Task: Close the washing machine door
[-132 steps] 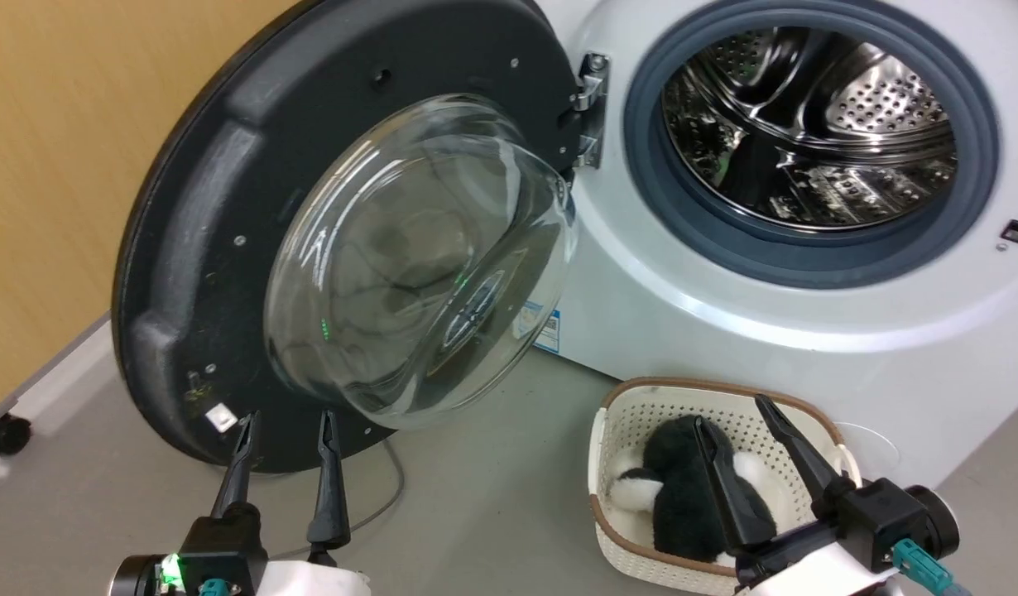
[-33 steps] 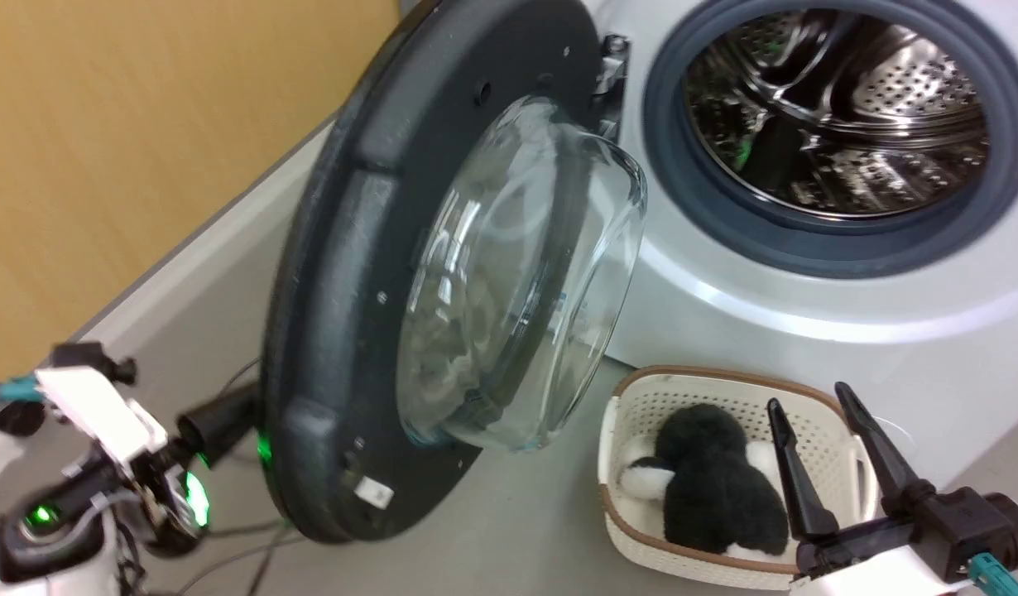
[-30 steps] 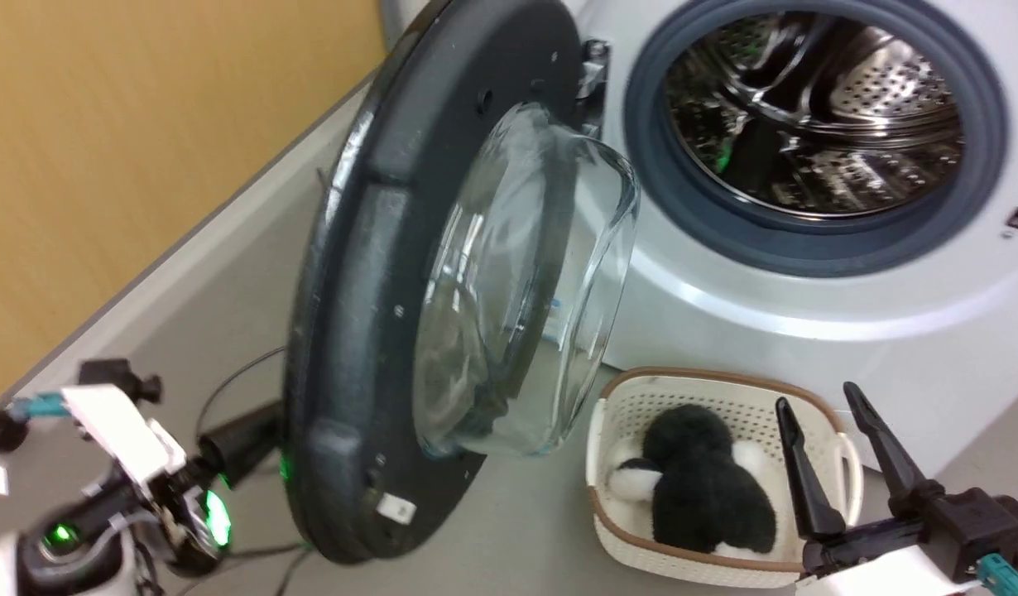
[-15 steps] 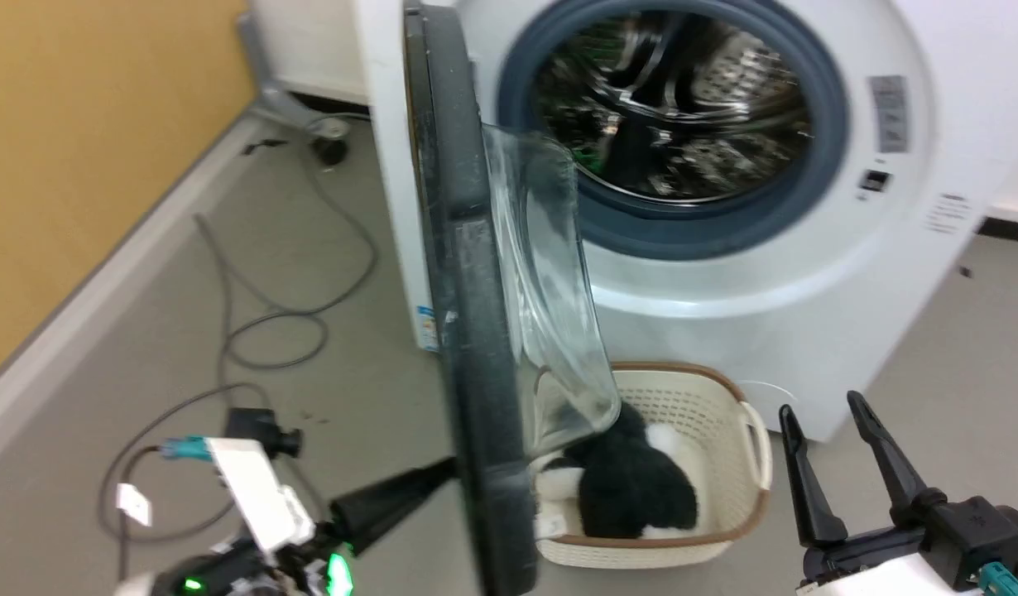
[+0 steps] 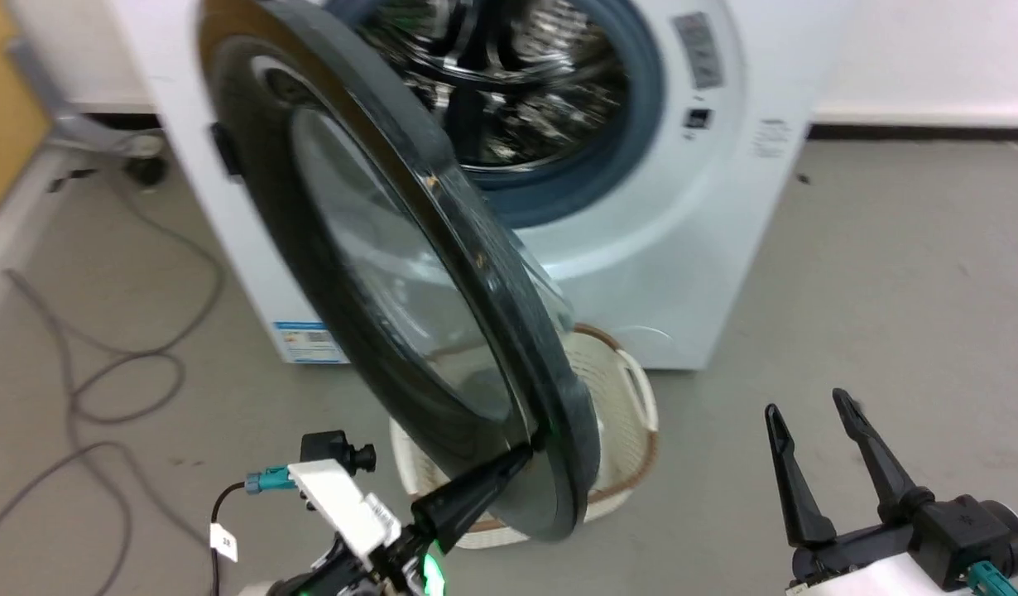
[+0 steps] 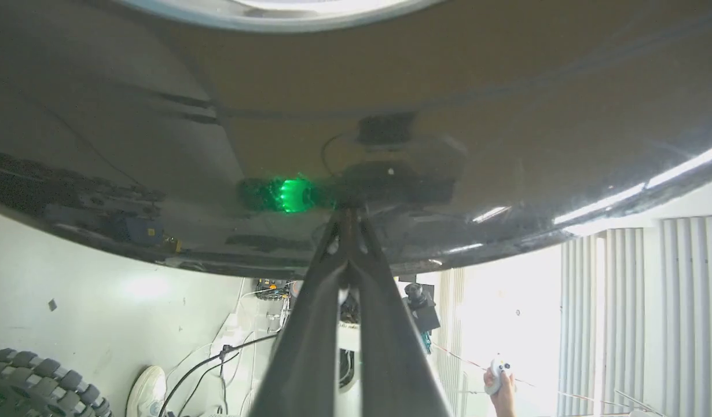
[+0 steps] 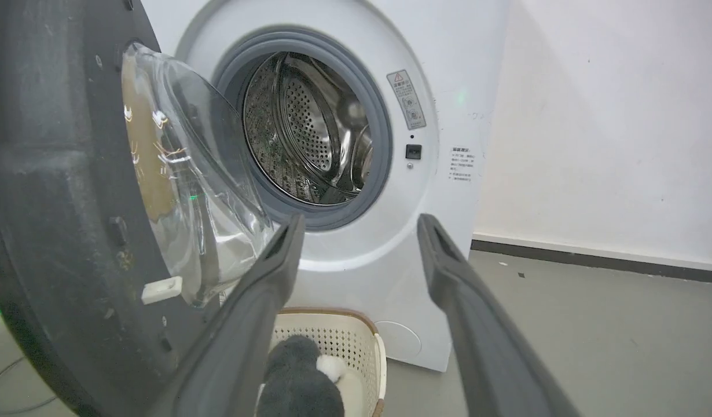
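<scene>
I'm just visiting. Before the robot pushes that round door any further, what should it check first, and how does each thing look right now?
1. The left gripper is shut, with its tips against the washing machine door: ok.
2. Door latched: not ok, it stands partly open.
3. Port of the washing machine, nothing hanging over the gasket: ok.
4. The right gripper is open and off to the side of the door: ok.
5. Door's lower rim clears the laundry basket: cannot tell.
</scene>
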Controlling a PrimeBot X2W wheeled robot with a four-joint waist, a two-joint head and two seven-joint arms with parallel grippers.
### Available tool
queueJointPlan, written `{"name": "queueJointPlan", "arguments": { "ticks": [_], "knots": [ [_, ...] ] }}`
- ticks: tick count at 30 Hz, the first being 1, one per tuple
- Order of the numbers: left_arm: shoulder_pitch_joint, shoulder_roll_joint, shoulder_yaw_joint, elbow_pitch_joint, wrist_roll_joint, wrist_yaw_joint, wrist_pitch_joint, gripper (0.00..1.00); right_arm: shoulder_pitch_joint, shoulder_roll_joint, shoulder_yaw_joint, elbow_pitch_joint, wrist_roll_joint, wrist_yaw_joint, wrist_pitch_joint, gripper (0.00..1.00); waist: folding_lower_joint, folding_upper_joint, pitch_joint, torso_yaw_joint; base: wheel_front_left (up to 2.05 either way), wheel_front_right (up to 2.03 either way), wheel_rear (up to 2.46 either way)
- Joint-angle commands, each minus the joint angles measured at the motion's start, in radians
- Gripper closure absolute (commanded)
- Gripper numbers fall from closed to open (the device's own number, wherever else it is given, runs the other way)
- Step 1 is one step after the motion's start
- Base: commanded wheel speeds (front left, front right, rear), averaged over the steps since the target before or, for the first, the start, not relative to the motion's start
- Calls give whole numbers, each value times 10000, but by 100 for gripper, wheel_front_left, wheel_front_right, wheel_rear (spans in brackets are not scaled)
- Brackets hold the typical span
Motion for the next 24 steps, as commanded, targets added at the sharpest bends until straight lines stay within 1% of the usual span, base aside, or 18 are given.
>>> {"name": "queueJointPlan", "arguments": {
  "ticks": [1, 9, 16, 17, 21, 24],
  "knots": [
    [-365, -6, -226, 205, -226, -180, -478, 100, -115, 26, 28, -59, -45, 6, -36, 0, 0, -1, 381, -727, 0, 0, 0],
    [-2052, -6, -1160, 1614, -1244, -927, -3294, 100, -250, 27, 148, -68, 66, 6, -36, 0, 0, -1, 812, -1795, 0, 0, 0],
    [-3916, -6, -2126, 3017, -1688, -1349, -5914, 100, -356, 27, 237, -63, 170, 6, -36, 0, 0, -1, 1045, -2301, 0, 0, 0],
    [-3916, -6, -2126, 3017, -1688, -1349, -5914, 100, -356, 27, 237, -63, 170, 6, -36, 0, 0, -1, 1045, -2301, 0, 0, 0],
    [-4798, -6, -2676, 3533, -2146, -1451, -6986, 100, -412, 27, 297, -60, 221, 6, -36, 0, 0, -1, 1133, -2439, 0, 0, 0],
    [-5299, -6, -2987, 3654, -2465, -1469, -7474, 100, -413, 27, 323, -46, 241, 6, -36, 0, 0, -1, 1165, -2460, 0, 0, 0]
  ]
}}
